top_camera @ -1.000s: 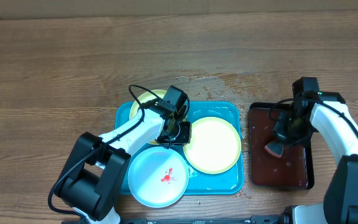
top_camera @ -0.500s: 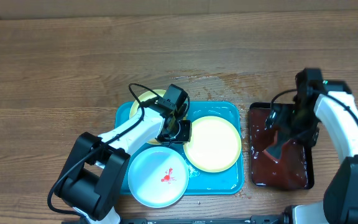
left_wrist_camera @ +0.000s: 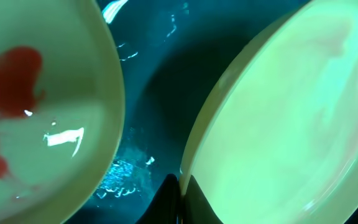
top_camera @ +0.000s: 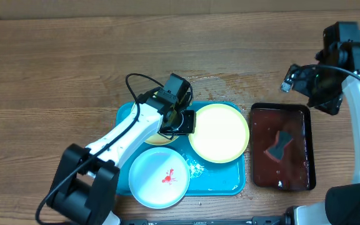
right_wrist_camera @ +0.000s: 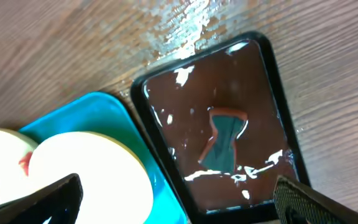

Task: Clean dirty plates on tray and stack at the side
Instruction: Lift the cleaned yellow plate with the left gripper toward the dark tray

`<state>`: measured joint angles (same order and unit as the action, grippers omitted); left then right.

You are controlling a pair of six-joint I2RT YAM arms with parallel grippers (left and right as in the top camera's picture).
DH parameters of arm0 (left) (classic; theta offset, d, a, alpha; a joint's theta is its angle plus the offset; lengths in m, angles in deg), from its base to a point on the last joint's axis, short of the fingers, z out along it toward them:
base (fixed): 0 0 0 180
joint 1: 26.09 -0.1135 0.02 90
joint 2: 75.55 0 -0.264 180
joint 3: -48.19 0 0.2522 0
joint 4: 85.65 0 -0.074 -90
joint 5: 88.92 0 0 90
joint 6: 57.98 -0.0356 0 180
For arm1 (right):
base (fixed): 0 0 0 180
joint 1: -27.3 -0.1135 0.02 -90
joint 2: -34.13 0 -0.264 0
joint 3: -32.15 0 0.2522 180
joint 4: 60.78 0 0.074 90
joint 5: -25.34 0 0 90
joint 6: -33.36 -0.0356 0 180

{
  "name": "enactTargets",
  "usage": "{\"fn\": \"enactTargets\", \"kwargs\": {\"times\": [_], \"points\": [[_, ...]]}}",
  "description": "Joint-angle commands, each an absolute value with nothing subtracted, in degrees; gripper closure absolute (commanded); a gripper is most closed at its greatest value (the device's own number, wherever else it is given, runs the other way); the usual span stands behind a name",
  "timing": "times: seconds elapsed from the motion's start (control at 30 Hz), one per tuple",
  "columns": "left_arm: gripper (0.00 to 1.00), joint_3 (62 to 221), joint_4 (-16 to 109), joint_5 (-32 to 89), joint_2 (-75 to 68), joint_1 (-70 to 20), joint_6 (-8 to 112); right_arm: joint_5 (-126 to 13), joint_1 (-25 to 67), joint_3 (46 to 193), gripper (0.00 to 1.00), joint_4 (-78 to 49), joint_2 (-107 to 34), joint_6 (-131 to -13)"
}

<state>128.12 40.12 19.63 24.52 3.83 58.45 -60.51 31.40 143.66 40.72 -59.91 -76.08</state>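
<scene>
Plate (top_camera: 220,134) rim in left fingers (top_camera: 185,122) | overhangs tray (top_camera: 230,181) right edge

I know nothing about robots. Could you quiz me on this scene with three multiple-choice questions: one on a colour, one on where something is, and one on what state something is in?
1. The tray under the plates is:
A black
B turquoise-blue
C white

2. The sponge lies:
A on a plate
B in the black tray
C beside the plates on their tray

3. The right gripper is:
A shut on the sponge
B shut on a plate
C open and empty

Answers:
1 B: the floor and rim around the plates are turquoise-blue.
2 B: it sits in the brown liquid there.
3 C: its wrist view shows the fingers wide apart with nothing between them.
</scene>
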Motion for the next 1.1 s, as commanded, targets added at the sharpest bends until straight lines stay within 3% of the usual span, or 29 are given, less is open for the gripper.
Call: {"fn": "enactTargets", "kwargs": {"times": [0.0, 0.4, 1.07], "points": [[0.96, 130.8, 39.4, 22.2, 19.5, 4.2, 57.3, -60.5, 31.5, 152.4, 0.00, 44.0, -59.1, -74.5], [0.96, 148.5, 29.0, 5.7, 21.3, 12.7, 55.2, -58.5, 31.4, 170.3, 0.00, 50.0, -58.6, -71.4], [0.96, 172.6, 20.9, -3.9, 44.0, 24.2, 51.3, -58.4, 31.5, 178.2, 0.00, 47.1, -58.5, -68.5]]}}
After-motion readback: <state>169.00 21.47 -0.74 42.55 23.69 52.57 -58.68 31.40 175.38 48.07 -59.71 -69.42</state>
